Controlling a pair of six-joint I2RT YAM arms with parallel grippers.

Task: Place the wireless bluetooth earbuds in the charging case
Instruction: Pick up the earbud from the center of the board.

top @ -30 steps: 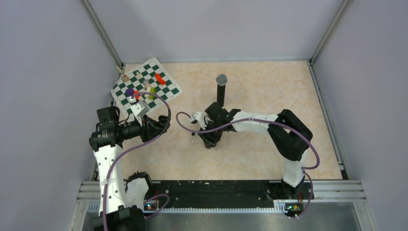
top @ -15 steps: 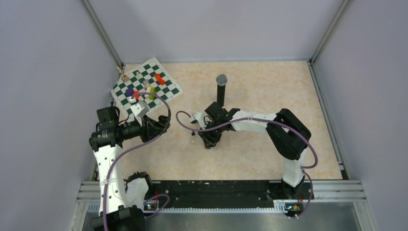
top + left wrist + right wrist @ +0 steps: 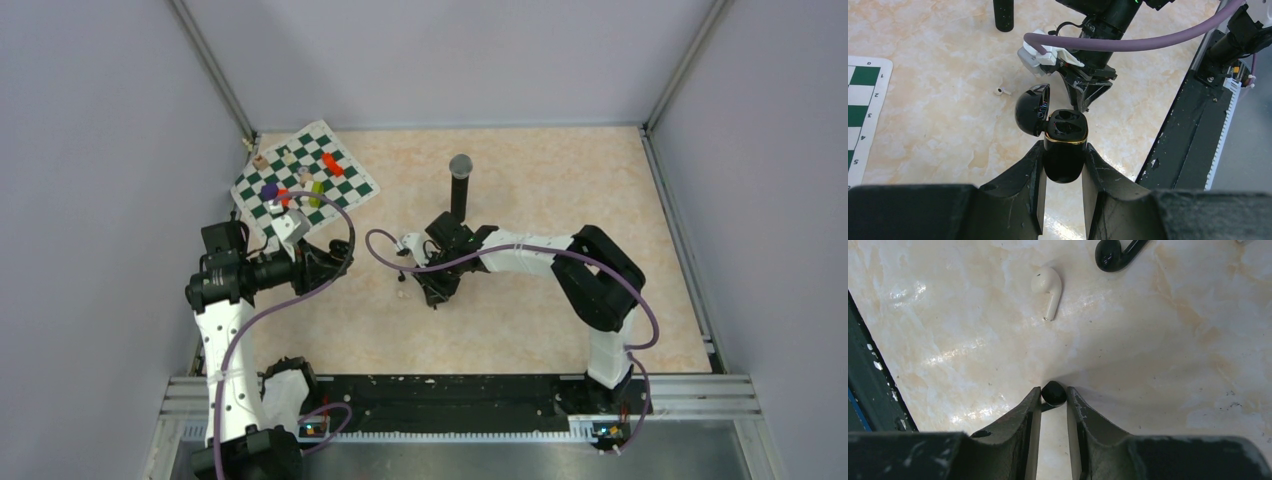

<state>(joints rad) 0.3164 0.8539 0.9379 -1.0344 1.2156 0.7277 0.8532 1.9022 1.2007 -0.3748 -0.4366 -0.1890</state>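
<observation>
**Item 1, case** [image 3: 1064, 160]. Black, with a gold band, upright, lid hinged open, both wells showing empty. It is clamped by its body in the left end effector [image 3: 1063, 146] and held above the table [image 3: 560, 170], toward the left edge, near the chess mat [image 3: 305, 180].

**Item 2, black bud** [image 3: 1053, 392]. It lies on the table near the middle, in front of the mic [image 3: 460, 185]. It is set between the fingertips of the right end effector [image 3: 1053, 394], which are pressed against both its sides; it is not yet lifted.

**Item 3, white bud** [image 3: 1048, 287]. Loose on the table, just beyond item 2.

**Item 4, second black bud** [image 3: 1118, 252]. Loose, beside item 3, partly cut off by the frame.

**Step in hand:** judged to be the pick-up of item 2.

**Next move:** a firm pinch is called for, then a straight lift and a carry toward the left edge. The bud is then to be turned stem-down over an empty well. Slipping is likely, the bud being small and rounded.
</observation>
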